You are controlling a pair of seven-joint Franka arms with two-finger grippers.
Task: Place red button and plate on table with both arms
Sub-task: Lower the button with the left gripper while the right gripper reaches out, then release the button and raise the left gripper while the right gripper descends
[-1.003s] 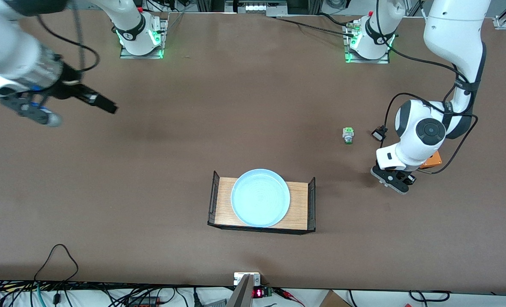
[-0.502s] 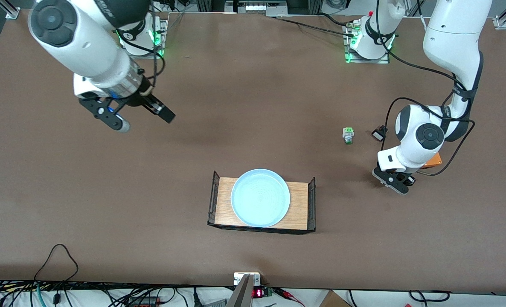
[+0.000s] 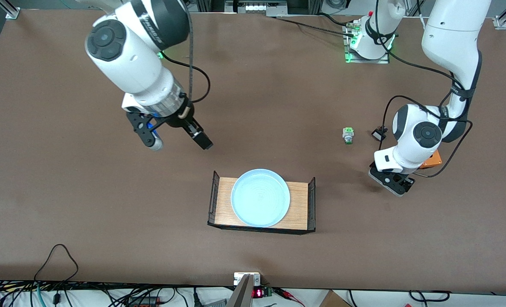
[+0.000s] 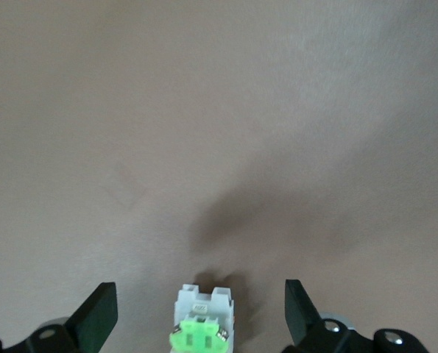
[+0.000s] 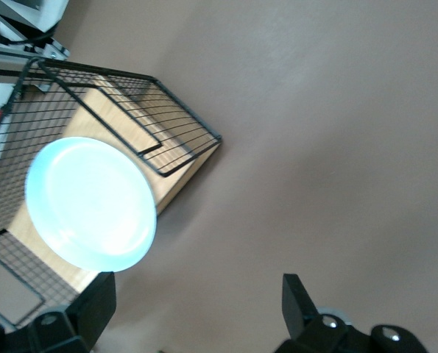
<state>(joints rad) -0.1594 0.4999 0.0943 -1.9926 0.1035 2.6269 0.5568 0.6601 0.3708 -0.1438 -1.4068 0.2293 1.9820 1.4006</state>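
The red button (image 4: 202,325) stood on the table (image 3: 86,204) directly under the left gripper (image 3: 393,182), at about three o'clock from the plate (image 3: 260,198) in the front view, toward the left arm's end. The front view hid it beneath the wrist. Only the left wrist view showed it: a silvery-white body with the bright green block turned up toward the camera, so the red cap was out of sight, presumably underneath. It cast its own shadow on the brown surface. The left gripper's fingers (image 4: 101,312) were spread wide on either side of it, clear of its body and gripping nothing. Judging from this, the button's half of the task was not yet done here and the left gripper still had to come down and close on it before any lift.

The plate lay flat on the light-wood tray (image 3: 300,204), between its black wire ends, at six o'clock from the table's middle. It had not yet been moved to the table.

The right gripper (image 3: 199,138) hung over bare table at about ten o'clock from the plate and was tilted toward it. Its fingers were wide apart and empty, and its wrist view framed the plate's rim and the tray's wire end. That pose looked like an approach for a grasp on the rim. The wire ends would likely force it to come in over one of the tray's open sides.

A green-capped switch (image 3: 348,135) lay at eleven o'clock from the left gripper, with a small black switch (image 3: 378,134) just beside it. Both stood apart from the work.
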